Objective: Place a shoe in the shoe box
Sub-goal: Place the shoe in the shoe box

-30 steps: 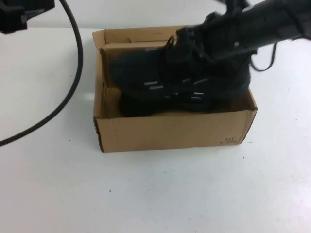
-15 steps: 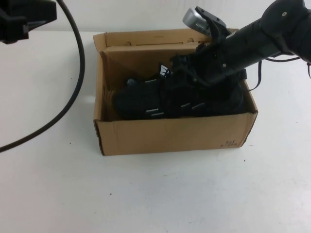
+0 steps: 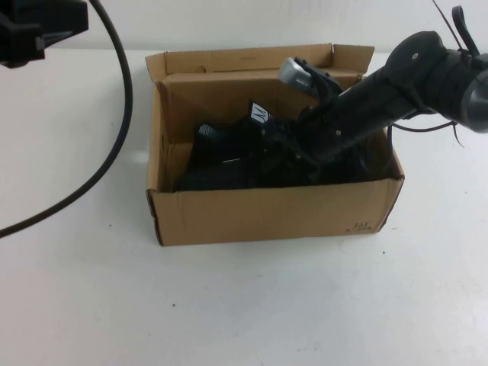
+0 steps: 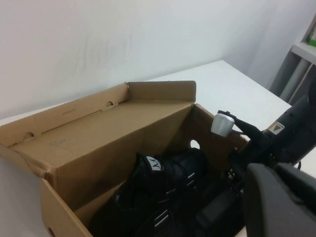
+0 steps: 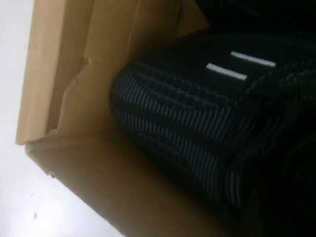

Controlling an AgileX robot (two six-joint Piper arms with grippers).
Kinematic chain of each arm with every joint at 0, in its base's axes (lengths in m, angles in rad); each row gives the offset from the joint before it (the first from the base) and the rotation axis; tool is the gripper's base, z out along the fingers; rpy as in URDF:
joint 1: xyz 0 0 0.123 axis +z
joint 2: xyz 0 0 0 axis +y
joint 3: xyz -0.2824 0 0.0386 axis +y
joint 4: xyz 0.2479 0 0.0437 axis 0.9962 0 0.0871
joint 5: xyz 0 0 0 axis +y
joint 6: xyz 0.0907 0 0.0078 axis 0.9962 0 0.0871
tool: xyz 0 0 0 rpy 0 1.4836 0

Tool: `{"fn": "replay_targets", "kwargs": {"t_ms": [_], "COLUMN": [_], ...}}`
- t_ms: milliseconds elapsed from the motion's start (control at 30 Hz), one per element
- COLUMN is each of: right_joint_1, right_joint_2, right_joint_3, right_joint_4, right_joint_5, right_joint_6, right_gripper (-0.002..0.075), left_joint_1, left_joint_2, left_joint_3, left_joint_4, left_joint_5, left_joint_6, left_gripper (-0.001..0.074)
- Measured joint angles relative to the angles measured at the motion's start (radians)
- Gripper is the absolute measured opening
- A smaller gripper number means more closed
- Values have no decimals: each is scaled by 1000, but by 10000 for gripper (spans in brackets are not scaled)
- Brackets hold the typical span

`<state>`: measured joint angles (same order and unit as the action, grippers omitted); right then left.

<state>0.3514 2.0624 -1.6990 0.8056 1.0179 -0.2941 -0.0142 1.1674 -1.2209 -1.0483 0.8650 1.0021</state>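
The brown cardboard shoe box (image 3: 267, 213) stands open at the table's middle. The black mesh shoe (image 3: 229, 156) lies inside it, its white tongue label up and toe toward the left end. My right gripper (image 3: 301, 152) reaches down into the box from the right and appears shut on the shoe; its fingers are buried in black. The right wrist view shows the shoe's toe (image 5: 187, 113) against the box wall (image 5: 74, 74). My left gripper (image 3: 34, 27) hangs at the far left, away from the box, and looks down at the box (image 4: 98, 148) and shoe (image 4: 168, 182). Its jaws (image 4: 286, 187) stand together.
A black cable (image 3: 114, 114) loops over the table left of the box. The right arm's silver wrist camera (image 3: 293, 72) sits just above the back flap. More black footwear fills the box's right part under the arm; I cannot tell it apart. White table lies in front.
My right arm has come down into the box with the shoe. The shoe was above the rim one second ago and now sits low inside. The left arm has not moved.
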Motion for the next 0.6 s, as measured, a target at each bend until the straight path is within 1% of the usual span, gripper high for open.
{"fn": "replay_targets", "kwargs": {"t_ms": [100,167,233,333,400,500,600], "right_joint_1": [0,0,-1,-1,-1,-1,-1], "right_joint_2": [0,0,1,1,1,-4,-24], "right_joint_3": [0,0,0,0,0,0,0], "right_joint_4": [2,4,4,4,4,-46,-126], "right_joint_5": [-4,-4,-4,-7,-7,-7,-18], "right_joint_6": [0,0,0,-10,-26,-43,-43], "right_gripper": [1,24,104,274,343,384,397], "left_joint_1": [0,0,0,0,0,0,0], "left_joint_2": [0,0,0,0,0,0,0], "left_joint_3": [0,0,0,0,0,0,0], "left_joint_4": [0,0,0,0,0,0,0], "left_joint_5": [0,0,0,0,-1,5,12], "left_joint_6": [-6,-10,-11,-12,-15,-19,-27], "left_gripper": [-1,-1,-1,-1,-1,-1,-1]}}
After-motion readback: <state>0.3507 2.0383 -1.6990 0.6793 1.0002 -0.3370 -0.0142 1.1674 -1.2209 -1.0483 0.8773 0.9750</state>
